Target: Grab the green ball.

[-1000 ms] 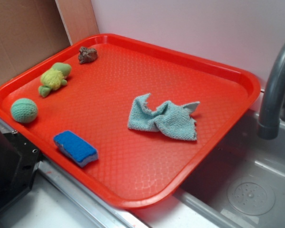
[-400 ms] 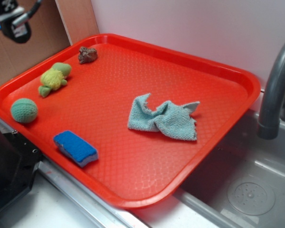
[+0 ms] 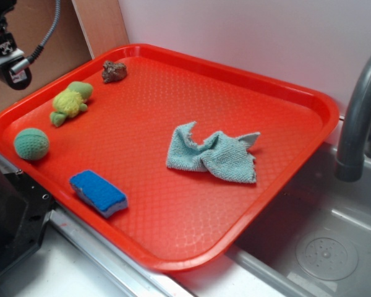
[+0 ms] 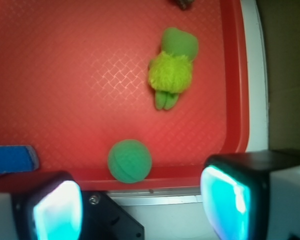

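The green ball lies at the near left corner of the red tray, against its rim. In the wrist view the ball sits just ahead of my gripper, between the lines of the two fingers and far below them. The jaws are wide open and empty. The fingers show as pale cyan pads on both sides. In the exterior view only the black end of my arm shows, high at the top left, above and behind the ball.
A yellow-green plush turtle lies behind the ball. A blue sponge lies at the tray's front edge, a teal cloth mid-tray, a brown lump at the back. A black box adjoins the tray's left corner. A faucet and sink are on the right.
My arm's end came into view at the top left and has moved down. The things on the tray have not moved.
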